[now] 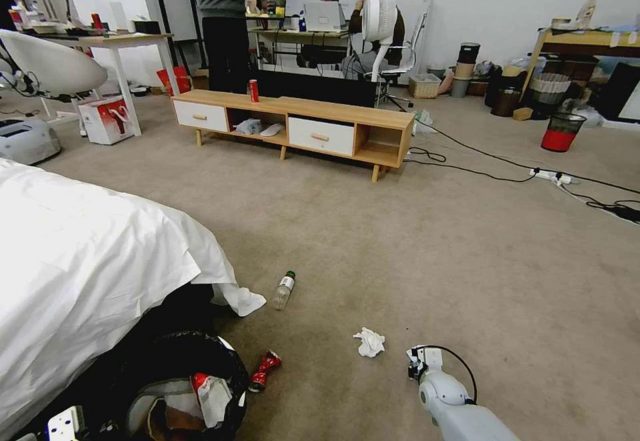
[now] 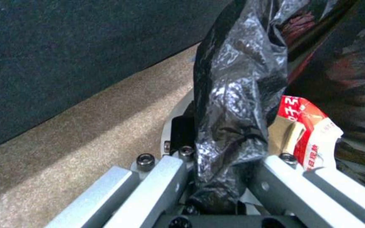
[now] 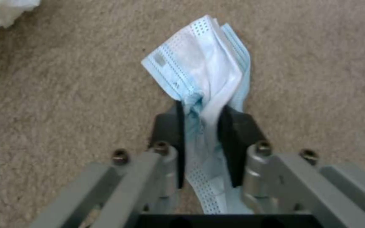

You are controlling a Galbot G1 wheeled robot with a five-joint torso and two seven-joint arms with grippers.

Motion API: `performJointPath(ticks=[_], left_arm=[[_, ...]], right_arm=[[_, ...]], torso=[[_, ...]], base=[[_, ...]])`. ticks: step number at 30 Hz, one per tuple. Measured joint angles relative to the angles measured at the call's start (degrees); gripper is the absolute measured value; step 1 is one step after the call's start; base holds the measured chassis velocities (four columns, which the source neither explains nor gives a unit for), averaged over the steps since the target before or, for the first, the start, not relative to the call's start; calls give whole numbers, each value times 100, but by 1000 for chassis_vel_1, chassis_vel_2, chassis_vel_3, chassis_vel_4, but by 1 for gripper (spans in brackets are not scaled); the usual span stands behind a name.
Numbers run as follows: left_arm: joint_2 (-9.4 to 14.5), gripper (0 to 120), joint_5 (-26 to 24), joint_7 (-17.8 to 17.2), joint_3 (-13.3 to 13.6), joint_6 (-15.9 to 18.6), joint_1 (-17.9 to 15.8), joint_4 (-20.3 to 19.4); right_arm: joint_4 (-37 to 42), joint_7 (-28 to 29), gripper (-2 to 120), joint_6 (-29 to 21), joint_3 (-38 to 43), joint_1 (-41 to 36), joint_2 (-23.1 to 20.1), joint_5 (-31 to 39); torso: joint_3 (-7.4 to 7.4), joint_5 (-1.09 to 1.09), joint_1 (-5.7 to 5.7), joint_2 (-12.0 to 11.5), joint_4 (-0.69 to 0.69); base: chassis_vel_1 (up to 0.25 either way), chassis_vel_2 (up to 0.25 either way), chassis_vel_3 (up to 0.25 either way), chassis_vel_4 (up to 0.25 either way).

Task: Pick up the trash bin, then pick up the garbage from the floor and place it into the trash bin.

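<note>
Trash bin: at the robot's lower left, close against the edge of the bed, lined with a crinkled black bag. Left gripper: at the bin rim, jaws closed on the rim with the black liner bunched between them. Inside the bin: red-white packet and tan cardboard tray, packet lying against the cardboard in the left wrist view. Right gripper: low over the carpet at the robot's lower right, jaws gripping a folded blue-and-white face mask, one end of the mask fanning out past the dark pads, the other hanging back between the finger links. Remaining garbage on the floor: crushed red can just beside the bin on its right; crumpled white tissue between the can and the right arm, near the gripper; clear bottle with green cap lying on its side farther forward, near the hanging corner of the bed sheet. Farther back: low wooden cabinet with an upright red can on top.
</note>
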Motion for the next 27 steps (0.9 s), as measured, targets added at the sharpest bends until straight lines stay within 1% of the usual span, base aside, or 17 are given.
performJointPath(ticks=[2,3,4,5,7,13,17,18,19,23,24,25,27], left_arm=[[-3,1,1,0,0,0,0,6],[-3,1,1,0,0,0,0,6],[-5,1,3,0,0,-1,5,8],[-5,1,3,0,0,-1,5,8],[-6,1,3,0,1,-1,11,8],[-19,1,7,2,-1,-5,33,7],[-23,1,11,3,1,-7,39,-1],[-24,1,12,5,2,-7,40,-11],[-28,1,15,5,3,-7,42,-20],[-38,1,27,5,8,-7,44,-30],[-50,1,29,6,20,-7,44,-41],[-50,1,29,6,20,-7,44,-41],[-57,1,41,6,47,-7,22,-54]], right_arm=[[-61,-23,4,15,0,10,9,-27],[-61,-23,4,15,0,10,9,-27],[-126,-37,0,31,1,29,16,-58],[-126,-37,0,31,1,29,16,-58],[-211,-80,0,60,-3,64,44,-97],[-286,-142,0,96,-15,69,66,-153],[-308,-144,0,103,-14,62,83,-163],[-293,-143,0,105,-9,25,76,-158],[-201,-140,0,105,-8,-27,33,-118],[57,-117,0,104,-19,-166,-79,34],[402,-59,0,40,-32,-334,-197,192],[402,-59,0,40,-32,-334,-197,192],[1074,73,0,-216,-58,-623,-501,539]], torso=[[0,0,0,0,0],[0,0,0,0,0],[0,-5,0,0,-2],[0,-5,0,0,-2],[0,-7,-1,0,-6],[0,-8,0,0,-9],[0,-8,0,-1,-9],[0,-5,0,-1,-6],[1,-2,1,-4,-3],[2,-1,3,-5,-3],[4,-2,4,-6,-10],[4,-2,4,-6,-10],[5,0,5,-8,-15]], base=[[0,0,0,0],[0,0,0,0],[0,0,0,0],[0,0,0,0],[0,0,0,0],[0,0,0,0],[0,0,0,0],[0,0,0,0],[0,0,0,0],[0,0,0,0],[0,0,0,0],[0,0,0,0],[0,0,0,0]])
